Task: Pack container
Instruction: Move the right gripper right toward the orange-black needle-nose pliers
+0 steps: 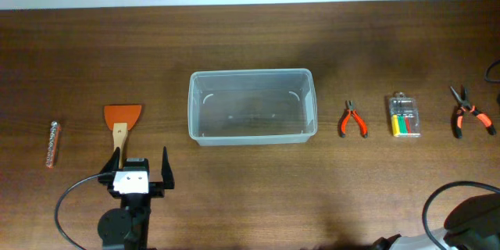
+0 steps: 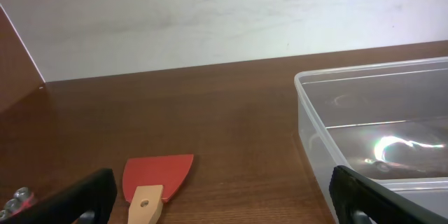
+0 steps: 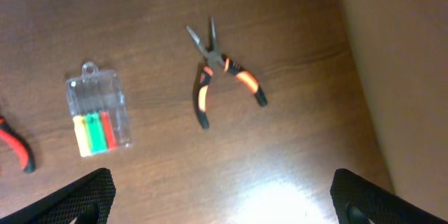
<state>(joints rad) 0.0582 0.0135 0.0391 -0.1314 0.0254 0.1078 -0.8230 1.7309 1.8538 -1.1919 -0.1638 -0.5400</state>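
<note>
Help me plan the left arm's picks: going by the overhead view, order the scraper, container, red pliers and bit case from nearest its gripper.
1. Scraper, just ahead of the left gripper.
2. Container, ahead to its right.
3. Red pliers, right of the container.
4. Bit case, farther right.

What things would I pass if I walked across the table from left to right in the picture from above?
Small strip of shiny metal pieces → orange scraper → clear container → little red pliers → clear case of coloured bits → orange-and-black pliers.
</note>
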